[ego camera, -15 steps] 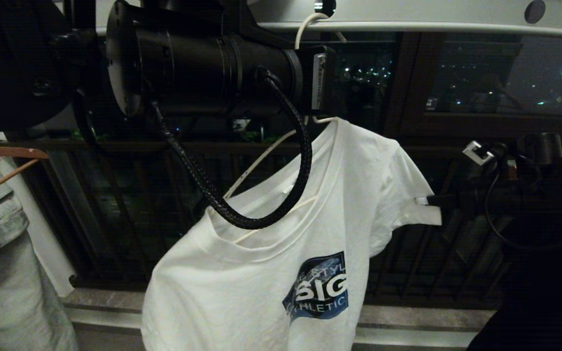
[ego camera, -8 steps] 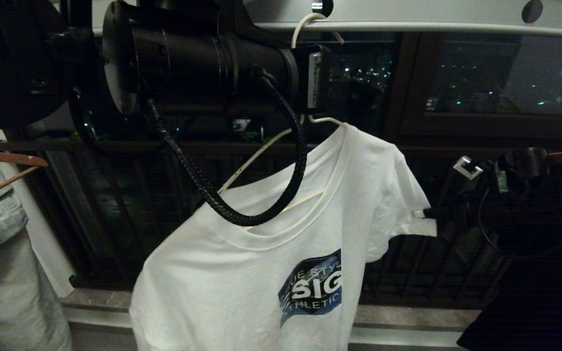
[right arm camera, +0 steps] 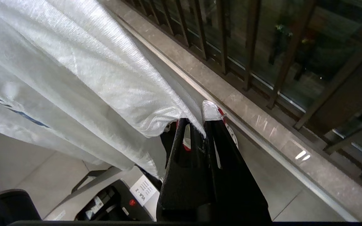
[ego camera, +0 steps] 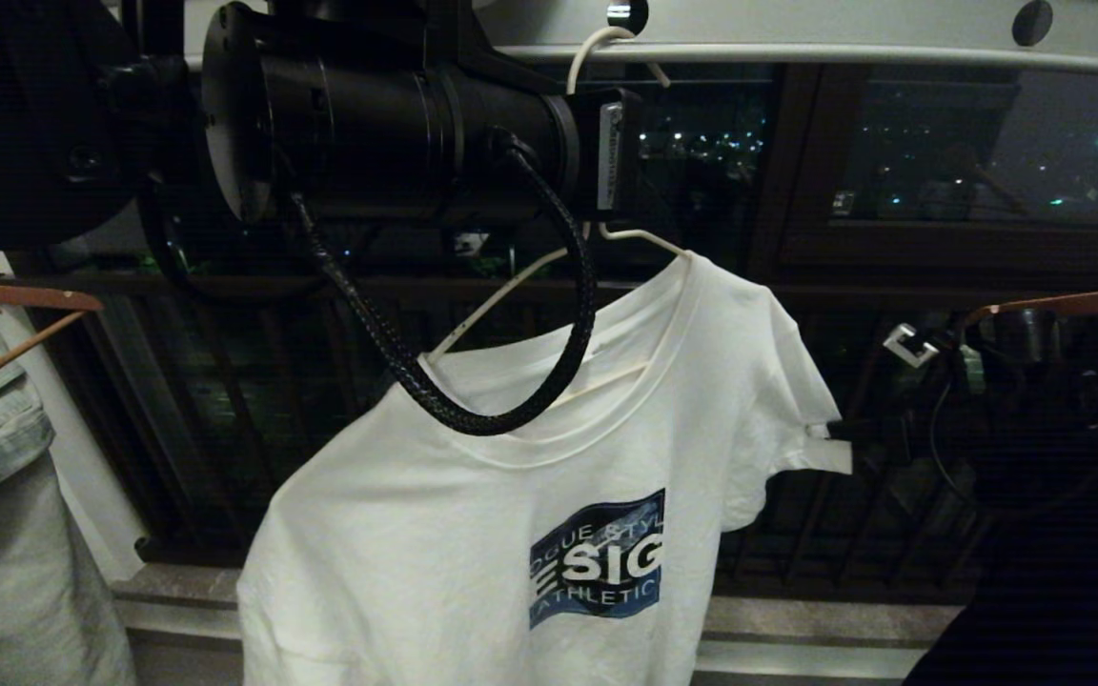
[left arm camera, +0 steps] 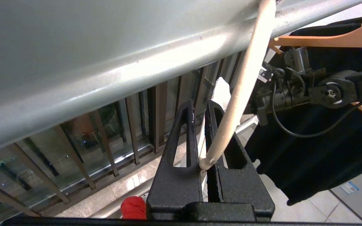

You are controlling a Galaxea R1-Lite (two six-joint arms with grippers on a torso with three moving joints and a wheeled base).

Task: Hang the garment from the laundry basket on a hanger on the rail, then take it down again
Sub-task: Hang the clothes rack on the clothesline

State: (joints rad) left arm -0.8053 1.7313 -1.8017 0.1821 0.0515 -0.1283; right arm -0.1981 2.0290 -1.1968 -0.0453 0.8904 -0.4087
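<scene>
Over the last second our right gripper (ego camera: 840, 433), clamped on the garment (ego camera: 473, 534) sleeve, drew it downward; the collar slid along the hanger (ego camera: 511, 291). Our left gripper (left arm camera: 200, 125) pinched the hanger neck under the rail (ego camera: 797, 38). We judged hanging nearly done.

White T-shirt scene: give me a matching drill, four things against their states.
Things:
1. white short-sleeved T-shirt
2. thin white wire hanger
3. left gripper
4. right gripper

States:
A. hooked on the pale grey metal rail
B. shut on the sleeve hem
C. draped on the hanger
D. shut on the hanger's neck

Pairs: 1-C, 2-A, 3-D, 4-B
</scene>
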